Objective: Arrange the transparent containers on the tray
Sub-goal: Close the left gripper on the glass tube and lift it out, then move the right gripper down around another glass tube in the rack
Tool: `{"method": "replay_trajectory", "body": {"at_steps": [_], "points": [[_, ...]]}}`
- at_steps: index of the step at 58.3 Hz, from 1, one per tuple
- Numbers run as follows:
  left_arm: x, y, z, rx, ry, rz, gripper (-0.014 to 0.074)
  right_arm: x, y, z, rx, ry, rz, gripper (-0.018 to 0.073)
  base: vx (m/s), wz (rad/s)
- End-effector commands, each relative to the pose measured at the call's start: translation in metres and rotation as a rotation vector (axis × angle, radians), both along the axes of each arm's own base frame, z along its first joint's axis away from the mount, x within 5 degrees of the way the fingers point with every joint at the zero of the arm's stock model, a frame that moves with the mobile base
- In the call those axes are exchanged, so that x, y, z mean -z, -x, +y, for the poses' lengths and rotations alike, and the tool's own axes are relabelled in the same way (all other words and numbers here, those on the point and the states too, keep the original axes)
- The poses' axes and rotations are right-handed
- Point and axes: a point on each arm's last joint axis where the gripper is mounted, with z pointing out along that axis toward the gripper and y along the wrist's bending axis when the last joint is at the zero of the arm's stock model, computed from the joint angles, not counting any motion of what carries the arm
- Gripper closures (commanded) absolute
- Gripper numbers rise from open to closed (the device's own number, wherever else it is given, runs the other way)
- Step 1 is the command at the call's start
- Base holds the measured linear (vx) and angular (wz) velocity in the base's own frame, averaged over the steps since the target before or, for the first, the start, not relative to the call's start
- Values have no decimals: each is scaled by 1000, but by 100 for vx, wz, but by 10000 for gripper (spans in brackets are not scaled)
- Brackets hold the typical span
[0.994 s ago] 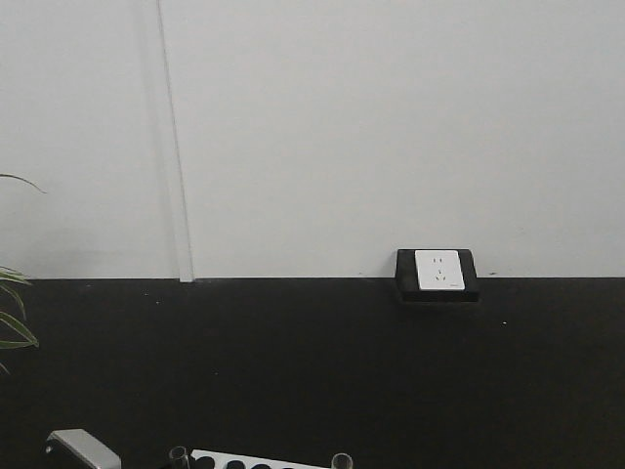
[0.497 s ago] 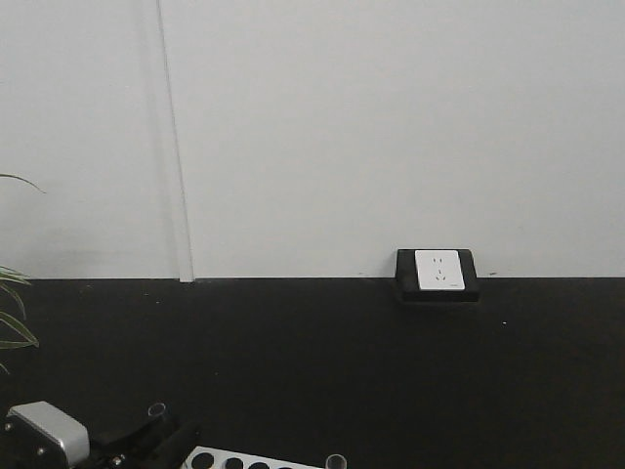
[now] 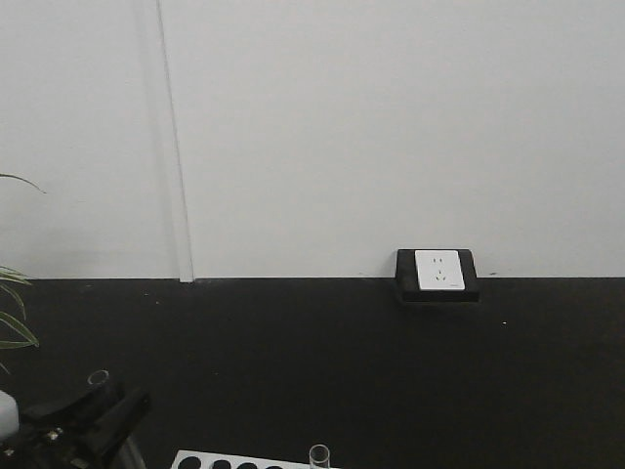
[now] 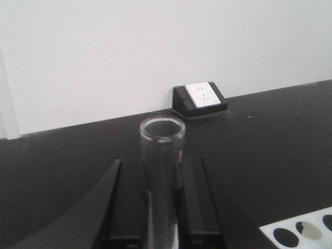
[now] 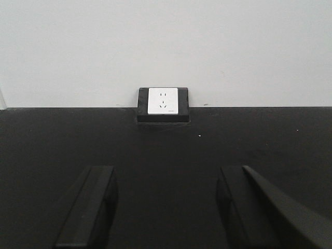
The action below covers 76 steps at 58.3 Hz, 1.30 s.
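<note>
Test tube (image 4: 162, 155) gripped between the two black fingers of the left gripper (image 4: 162, 212), which is closed against its sides. The rim is uppermost and the long axis roughly vertical, to the left of the white rack (image 4: 306, 233). Only the left wrist view shows this grip clearly. The front view alone shows a second tube (image 3: 319, 455) standing upright in the rack. The right gripper (image 5: 166, 207) is spread wide over the black table (image 5: 166, 150), holding nothing.
</note>
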Motion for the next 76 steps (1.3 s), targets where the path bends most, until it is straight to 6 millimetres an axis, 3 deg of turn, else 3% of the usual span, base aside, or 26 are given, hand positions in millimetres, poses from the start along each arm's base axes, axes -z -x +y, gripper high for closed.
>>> {"method": "replay_trajectory", "body": {"at_steps": [1, 19, 25, 37, 55, 76], "points": [[-27, 8, 3, -8, 49, -120, 548, -18, -2, 1, -10, 3, -111, 69, 0, 0], [-70, 25, 11, -29, 13, -184, 548, -19, -1, 8, -55, -95, -119, 69, 0, 0], [-79, 27, 13, -39, -37, -184, 548, -7, -9, 21, -140, -79, -107, 69, 0, 0], [-71, 28, 15, -47, -71, -88, 548, 40, -18, 65, -401, -102, -135, 69, 0, 0], [-70, 28, 15, -58, -42, -63, 548, 87, -29, 132, -712, -7, -50, 67, 0, 0], [-70, 28, 16, -59, -41, -62, 548, 116, -48, 163, -775, -51, -58, 67, 0, 0]]}}
